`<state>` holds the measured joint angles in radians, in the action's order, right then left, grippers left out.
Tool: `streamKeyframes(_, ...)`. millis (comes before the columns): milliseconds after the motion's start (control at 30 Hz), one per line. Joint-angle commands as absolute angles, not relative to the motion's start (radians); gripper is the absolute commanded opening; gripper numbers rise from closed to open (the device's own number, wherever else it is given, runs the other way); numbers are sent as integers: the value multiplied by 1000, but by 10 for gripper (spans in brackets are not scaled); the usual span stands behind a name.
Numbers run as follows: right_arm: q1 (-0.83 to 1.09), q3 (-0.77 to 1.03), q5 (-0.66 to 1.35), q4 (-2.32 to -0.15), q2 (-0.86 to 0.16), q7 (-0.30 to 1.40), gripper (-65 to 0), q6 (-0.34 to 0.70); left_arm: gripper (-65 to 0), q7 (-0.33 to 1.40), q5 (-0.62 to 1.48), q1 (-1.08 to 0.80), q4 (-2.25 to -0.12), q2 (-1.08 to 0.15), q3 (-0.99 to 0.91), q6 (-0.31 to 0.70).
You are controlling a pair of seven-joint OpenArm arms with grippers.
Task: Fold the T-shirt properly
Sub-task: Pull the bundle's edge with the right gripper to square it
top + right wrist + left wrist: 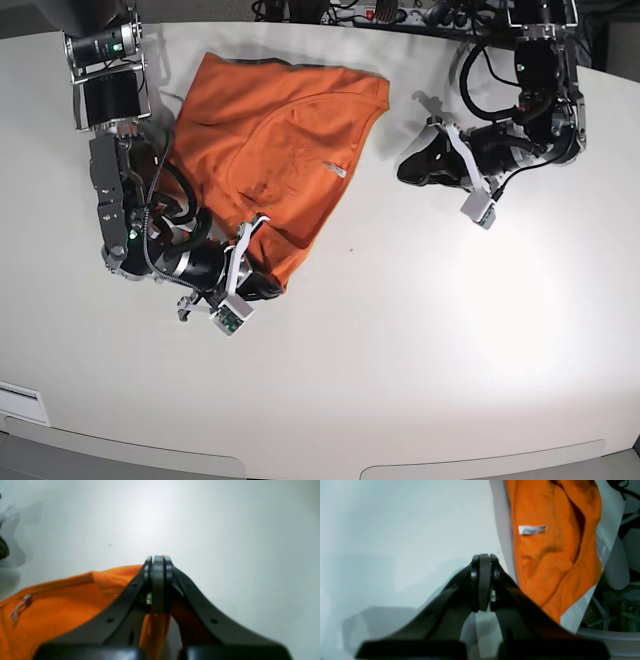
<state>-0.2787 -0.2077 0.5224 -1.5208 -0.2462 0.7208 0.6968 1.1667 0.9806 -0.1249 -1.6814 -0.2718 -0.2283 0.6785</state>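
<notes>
Right end effector (158,562) pinching T-shirt (280,140) | white table (430,330) | left end effector (484,561) closed, empty

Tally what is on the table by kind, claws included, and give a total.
T-shirt: 1
Tag: 1
Claws: 2, the left claw and the right claw
Total: 4

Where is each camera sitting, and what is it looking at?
Left wrist: on the left arm, looking past the shut left gripper at the table, the T-shirt off to the side.
Right wrist: on the right arm, looking along the right gripper pinching the T-shirt's edge.
Base: overhead, looking down at both arms.
Shared: all three show the shirt's white tag.
</notes>
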Motion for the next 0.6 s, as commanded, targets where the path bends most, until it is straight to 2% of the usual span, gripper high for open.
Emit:
streamKeyframes(0, -315, -203, 514, -1530, -250, 687, -650, 698, -649, 1146, 1008, -117, -1698, -282, -231, 688)
streamKeyframes(233, -344, -203, 391, -1529, -250, 619, -650, 676, -649, 1146, 1008, -119, -1698, -283, -231, 688)
streamKeyframes(433, -344, -203, 236, -1508, -250, 558, -650, 558, -649, 1147, 1008, -119, -1698, -283, -231, 688)
streamKeyframes(567, -349, -203, 216, -1437, -250, 534, -650, 506, -649, 1149, 1008, -119, -1698, -282, -231, 688)
